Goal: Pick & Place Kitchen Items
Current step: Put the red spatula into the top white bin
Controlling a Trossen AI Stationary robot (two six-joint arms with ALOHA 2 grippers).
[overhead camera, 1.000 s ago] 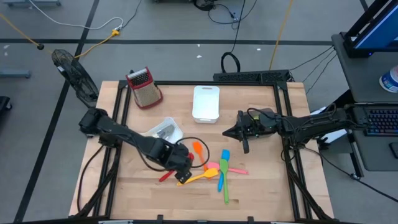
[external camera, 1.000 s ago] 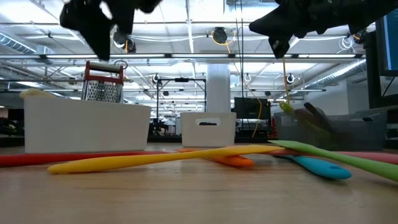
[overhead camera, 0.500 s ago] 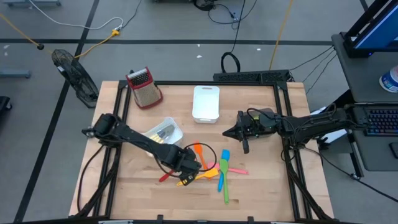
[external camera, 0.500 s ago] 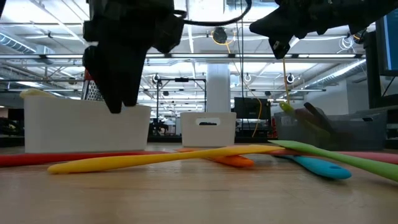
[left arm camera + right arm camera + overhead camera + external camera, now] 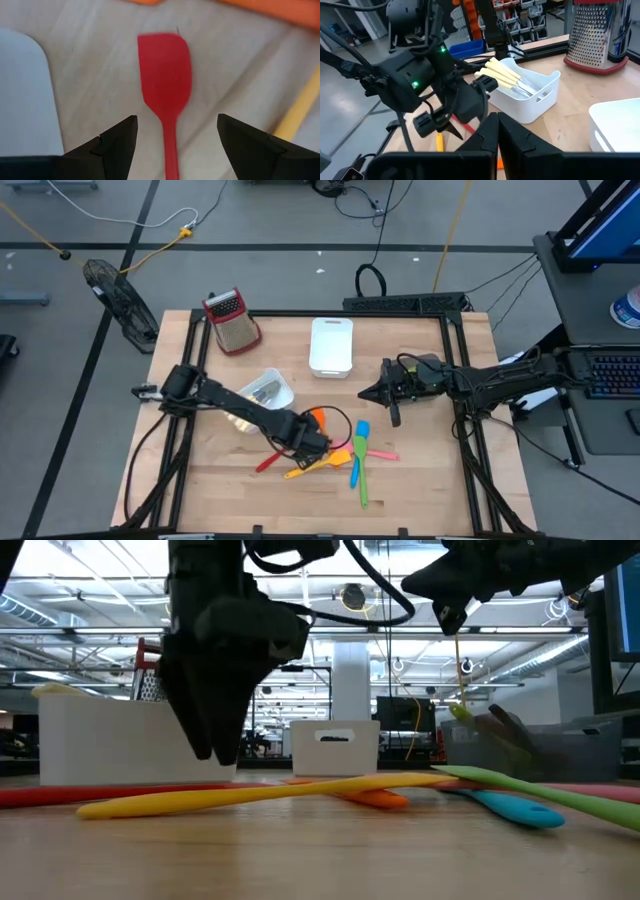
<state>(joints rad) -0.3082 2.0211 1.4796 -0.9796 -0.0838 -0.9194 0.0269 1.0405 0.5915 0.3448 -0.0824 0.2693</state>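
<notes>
The left gripper point(image 5: 312, 442) has dropped low over the loose utensils — its jaws apart, straddling the red spatula point(image 5: 166, 95) that lies flat on the wood beneath. That puts the next pick, by all appearances, on the red one; nothing is gripped yet. The right gripper point(image 5: 372, 393) hangs unmoved above the worktop's right half, jaws together and empty.

Counted on the wood: one red spatula, one yellow utensil point(image 5: 325, 463), one orange point(image 5: 318, 418), one pink point(image 5: 378, 451), one blue point(image 5: 358, 450) and one green point(image 5: 362, 485) — six still to move. Several cream-handled pieces point(image 5: 502, 71) already sit in the small white bin point(image 5: 268, 392); their number cannot be told. Also here: one empty white bin point(image 5: 331, 345) and one box grater point(image 5: 231, 320).
</notes>
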